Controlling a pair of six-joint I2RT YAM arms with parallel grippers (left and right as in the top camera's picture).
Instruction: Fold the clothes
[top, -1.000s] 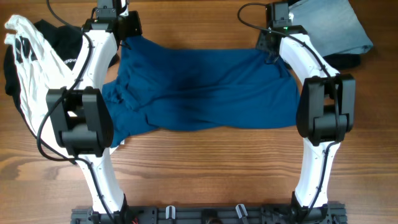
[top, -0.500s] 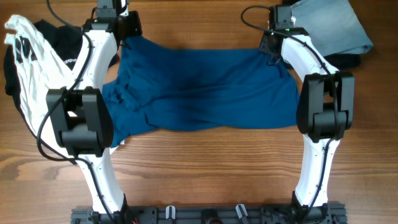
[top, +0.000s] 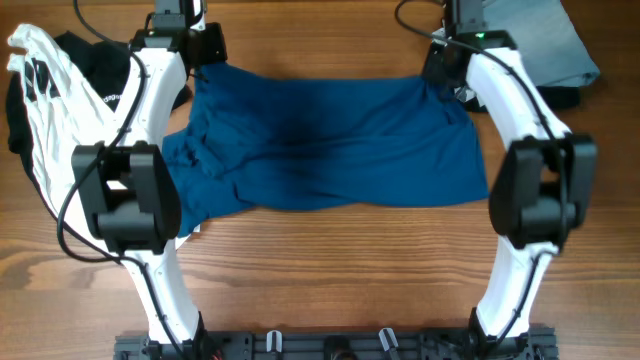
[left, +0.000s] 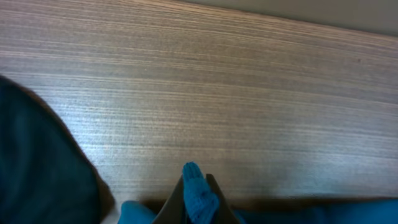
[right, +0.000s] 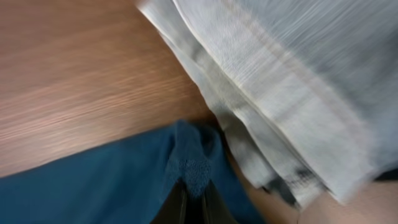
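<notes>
Your blue shirt lies spread across the middle of the table, rumpled on its left side. Each far corner is in a grip. The left tool is pinched closed on a tuft of the far left corner, and the right tool is closed the same way on a bunch of the far right corner.

Watch what crowds each corner. Just beside the right tool sits one folded grey cloth, its edge touching the shirt's raised corner, with one dark piece showing beneath it. On the left, one white garment with black marks lies draped over one black tee, both beside the left arm and close to the shirt's sleeve. That makes one blue shirt and four other pieces of cloth, two on each side.
</notes>
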